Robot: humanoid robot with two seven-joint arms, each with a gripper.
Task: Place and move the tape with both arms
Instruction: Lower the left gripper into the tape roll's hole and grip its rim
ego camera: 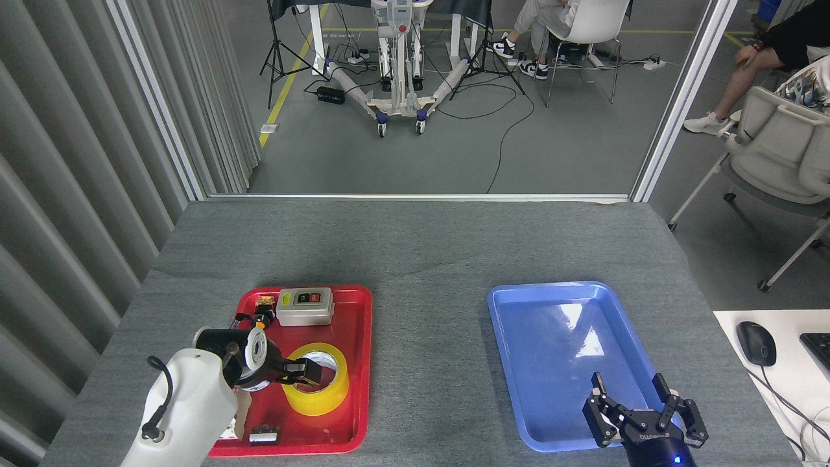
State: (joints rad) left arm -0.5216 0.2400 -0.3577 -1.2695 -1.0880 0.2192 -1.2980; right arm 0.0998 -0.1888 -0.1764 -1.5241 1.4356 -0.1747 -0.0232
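The tape (322,401), a yellow roll with a white core, lies flat in the red tray (353,321) at the front left. My left gripper (305,373) reaches in from the left at the roll's near-left rim, its dark fingers over the wall and core opening; their spread does not show. My right gripper (639,403) hangs open over the near end of the blue tray (557,337), with nothing between its fingers.
A grey switch box (305,306) with red and black buttons and a small black-and-orange part (261,319) sit at the red tray's far end; a small grey piece (262,434) lies at its front. A mouse (755,342) rests on a white desk to the right. People sit beyond the table.
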